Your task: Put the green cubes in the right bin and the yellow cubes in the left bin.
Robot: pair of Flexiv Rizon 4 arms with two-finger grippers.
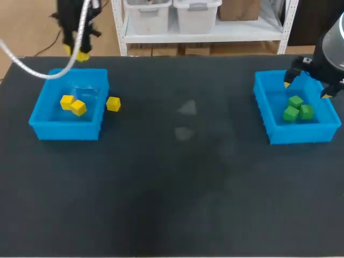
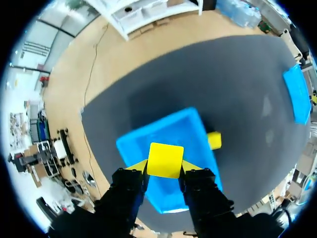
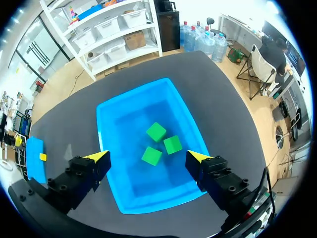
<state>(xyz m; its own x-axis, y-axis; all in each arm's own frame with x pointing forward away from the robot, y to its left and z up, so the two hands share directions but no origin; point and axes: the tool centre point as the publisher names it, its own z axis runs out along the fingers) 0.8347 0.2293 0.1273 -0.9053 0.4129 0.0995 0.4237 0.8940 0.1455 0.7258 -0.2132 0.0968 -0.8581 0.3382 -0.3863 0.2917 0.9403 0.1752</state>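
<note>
The left pincer (image 2: 165, 166) is clamped on a yellow cube (image 2: 165, 158) right above the left bin (image 2: 184, 125), seemingly to drop it in, a loose yellow cube (image 2: 214, 140) waiting on the counter (image 2: 237, 89) beside it, while the right pincer (image 3: 147, 156) hangs spread apart over the right bin (image 3: 115, 130) and its three green cubes (image 3: 156, 132).

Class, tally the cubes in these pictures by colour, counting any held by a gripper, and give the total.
Yellow cubes: 4 (one held by the left gripper)
Green cubes: 3
Total: 7 cubes
</note>
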